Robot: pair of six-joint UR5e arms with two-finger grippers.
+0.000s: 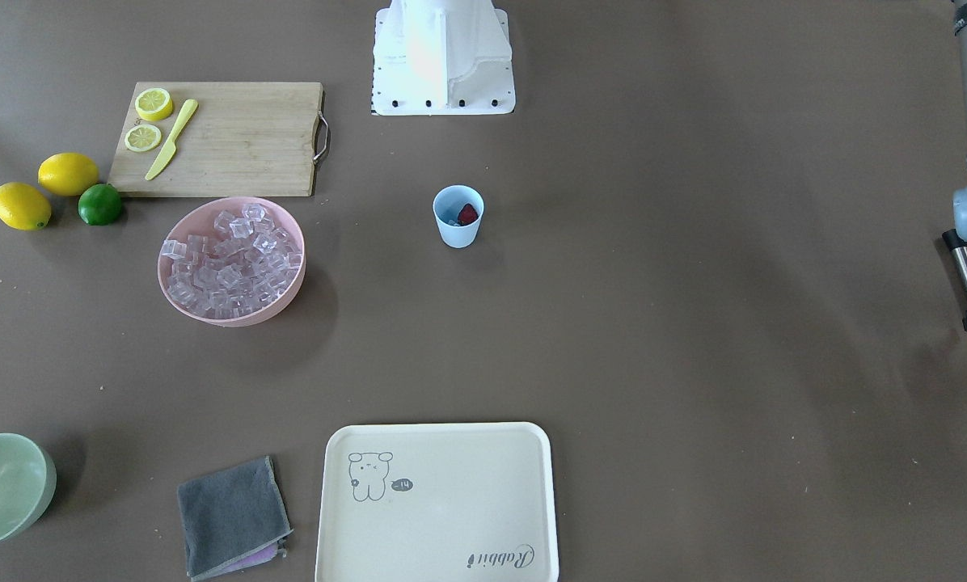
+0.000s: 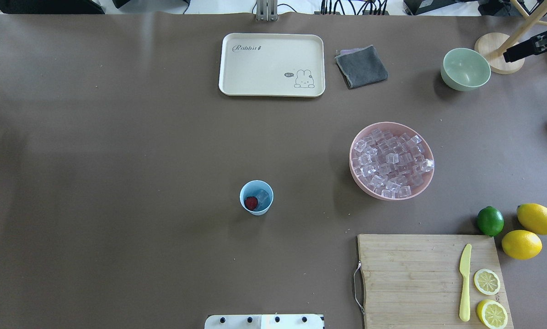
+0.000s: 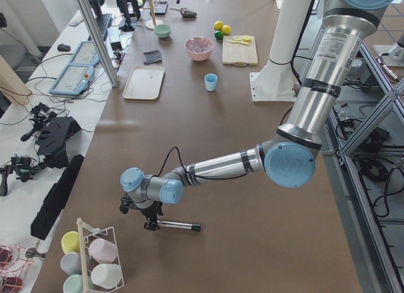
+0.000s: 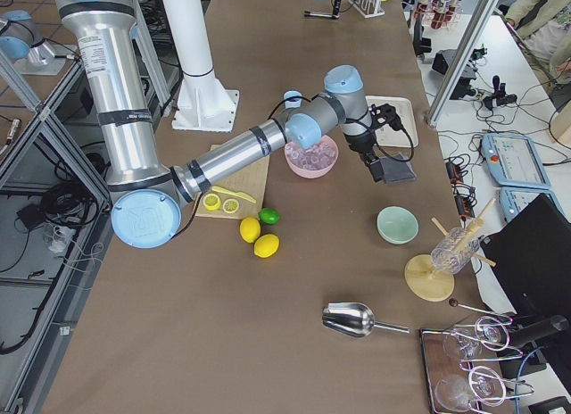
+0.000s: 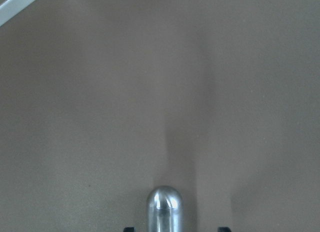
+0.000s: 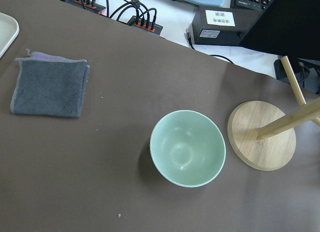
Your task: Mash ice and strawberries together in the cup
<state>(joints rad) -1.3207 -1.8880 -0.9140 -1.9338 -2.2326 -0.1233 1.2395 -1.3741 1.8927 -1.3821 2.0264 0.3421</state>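
The light blue cup (image 1: 458, 234) stands upright near the table's middle, in front of the robot base, and also shows in the overhead view (image 2: 256, 209). Inside it lie one dark red strawberry (image 2: 251, 203) and a clear ice cube (image 2: 262, 196). More ice (image 2: 391, 160) fills the pink bowl (image 2: 356, 178). My left gripper (image 3: 150, 225) is far off at the table's left end, low over a metal rod (image 3: 180, 226) lying on the table. In the left wrist view its fingertips (image 5: 129, 228) stand apart on either side of the rod's rounded end (image 5: 164, 207), open. My right gripper (image 4: 385, 169) hovers high near the green bowl; I cannot tell its state.
A cream tray (image 2: 271, 89), a grey cloth (image 2: 361, 67) and a pale green bowl (image 6: 187, 148) lie along the far side. A wooden stand (image 6: 261, 134) is beside the bowl. A cutting board (image 2: 410, 278) holds a yellow knife and lemon halves, with lemons and a lime (image 2: 490, 220) next to it.
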